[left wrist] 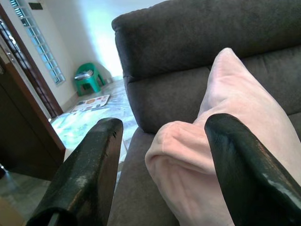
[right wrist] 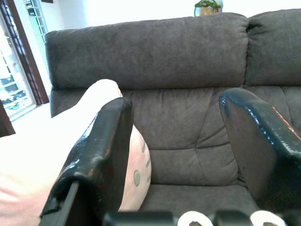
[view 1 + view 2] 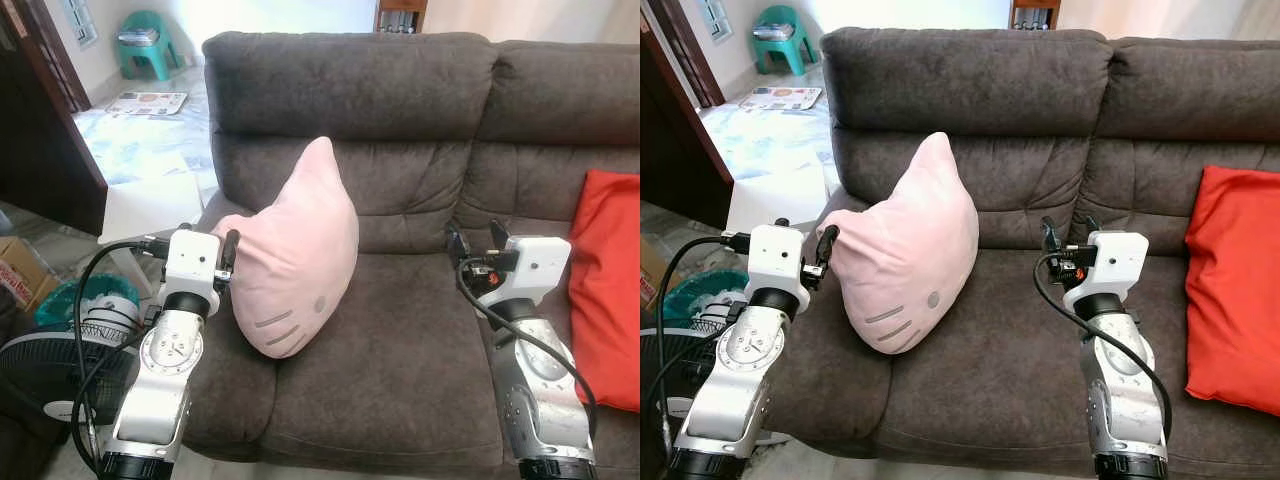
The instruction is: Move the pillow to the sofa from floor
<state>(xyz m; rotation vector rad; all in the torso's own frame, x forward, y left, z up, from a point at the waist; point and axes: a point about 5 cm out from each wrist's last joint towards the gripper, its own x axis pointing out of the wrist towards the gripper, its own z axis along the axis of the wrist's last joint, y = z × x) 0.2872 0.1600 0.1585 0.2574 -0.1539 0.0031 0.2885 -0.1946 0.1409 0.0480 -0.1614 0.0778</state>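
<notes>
pillow [image 3: 295,255] sits on the sofa [image 3: 420,340] seat, tipped against the backrest at my 11 o'clock. my left gripper [image 3: 228,262] is spread beside its corner, my right gripper [image 3: 1052,240] spread and apart. placing looks done; next i'd back both arms off.

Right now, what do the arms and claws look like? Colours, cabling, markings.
Two silver metal arms with round joint discs, each ending in a boxy white wrist block. Left claw and right claw each have two long, scuffed glossy black fingers. Loose black cables loop beside both forearms.
</notes>
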